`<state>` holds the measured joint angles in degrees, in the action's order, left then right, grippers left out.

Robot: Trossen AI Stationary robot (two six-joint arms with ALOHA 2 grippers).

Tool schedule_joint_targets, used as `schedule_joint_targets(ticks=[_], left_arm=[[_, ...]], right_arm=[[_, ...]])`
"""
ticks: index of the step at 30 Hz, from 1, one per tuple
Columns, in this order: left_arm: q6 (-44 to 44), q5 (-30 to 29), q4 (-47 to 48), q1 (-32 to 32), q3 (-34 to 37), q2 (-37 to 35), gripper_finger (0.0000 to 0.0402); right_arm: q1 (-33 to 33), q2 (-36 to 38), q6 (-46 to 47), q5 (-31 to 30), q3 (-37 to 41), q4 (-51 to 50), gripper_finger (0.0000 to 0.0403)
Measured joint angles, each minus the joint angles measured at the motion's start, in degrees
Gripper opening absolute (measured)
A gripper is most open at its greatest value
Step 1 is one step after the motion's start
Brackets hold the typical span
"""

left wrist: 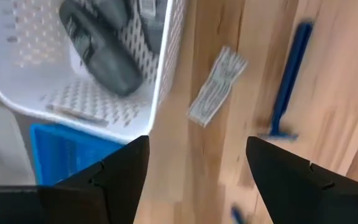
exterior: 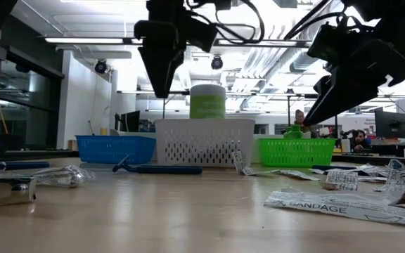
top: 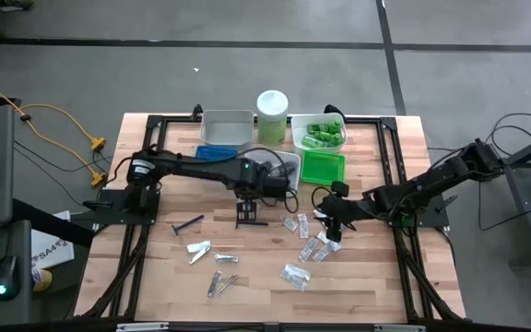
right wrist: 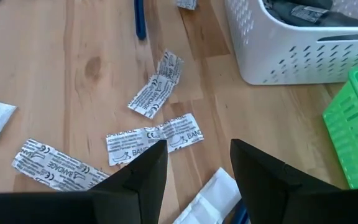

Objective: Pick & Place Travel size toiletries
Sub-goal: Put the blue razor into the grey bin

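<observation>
Toiletries lie scattered on the wooden table: a blue razor [top: 189, 224], silver clippers [top: 199, 249], and white bandage packets [top: 316, 244]. My left gripper [top: 250, 219] hangs open above the table just in front of the white tray [left wrist: 154, 93], pointing down. Nothing is between its fingers. That tray holds several dark grey items. A packet [left wrist: 216, 93] and the razor [left wrist: 288, 87] lie on the wood below. My right gripper [right wrist: 197, 155] stands open over the packets [right wrist: 154, 140], clear of them.
Trays stand along the far side: a blue tray [top: 215, 152], a green tray [top: 323, 166], a grey tray [top: 227, 124] and a clear tray holding green tubes [top: 319, 134]. A pale-green canister [top: 272, 106] stands between them. More clippers [top: 224, 281] lie near the front.
</observation>
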<state>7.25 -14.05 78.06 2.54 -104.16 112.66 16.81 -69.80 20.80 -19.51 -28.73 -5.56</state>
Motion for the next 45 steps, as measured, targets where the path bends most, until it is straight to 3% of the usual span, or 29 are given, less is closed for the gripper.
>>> schedule_joint_targets(ticks=[7,17,22,28,35,45], left_arm=[[8.4,-0.7,-3.9,3.1,11.8,-6.4,0.0266],[28.1,-2.1,-6.1,5.1,29.1,-15.2,0.0266],[38.1,1.7,-6.6,6.2,37.9,-18.4,0.0266],[46.6,7.2,-13.8,10.1,46.9,-23.5,0.0266],[57.4,10.3,-15.1,15.4,52.9,-25.8,0.0266],[63.7,12.7,-17.5,18.3,57.0,-25.7,0.0262]], right_arm=[[2.1,0.0,0.2,-1.7,0.0,-0.2,0.0169],[2.3,0.0,0.4,-1.6,0.0,0.0,0.0169],[2.3,0.1,0.2,-1.6,0.0,0.1,0.0169],[2.3,0.1,0.0,-1.6,0.0,0.1,0.0169],[2.3,0.1,-0.6,-1.6,0.0,0.2,0.0169],[2.3,0.1,-1.1,-3.1,0.0,0.4,0.0169]])
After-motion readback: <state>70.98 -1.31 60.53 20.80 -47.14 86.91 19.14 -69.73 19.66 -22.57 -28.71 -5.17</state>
